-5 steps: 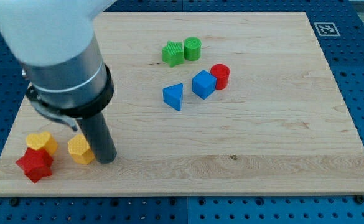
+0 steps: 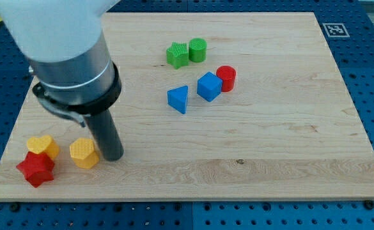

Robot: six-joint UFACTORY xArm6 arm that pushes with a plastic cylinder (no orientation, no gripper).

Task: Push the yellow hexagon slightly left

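The yellow hexagon (image 2: 84,153) lies on the wooden board (image 2: 270,140) near the view's bottom left. My tip (image 2: 113,156) stands on the board just to the hexagon's right, close to it or touching it. A yellow heart (image 2: 43,146) lies left of the hexagon, and a red star (image 2: 36,168) sits just below the heart.
A green star (image 2: 177,55) and a green cylinder (image 2: 197,49) sit at the view's top centre. A blue triangle (image 2: 178,99), a blue cube (image 2: 209,86) and a red cylinder (image 2: 225,78) lie in the middle. The arm's grey body (image 2: 65,45) covers the top left.
The arm and my tip have shifted slightly to the view's right and up. The yellow hexagon has stayed almost where it was.
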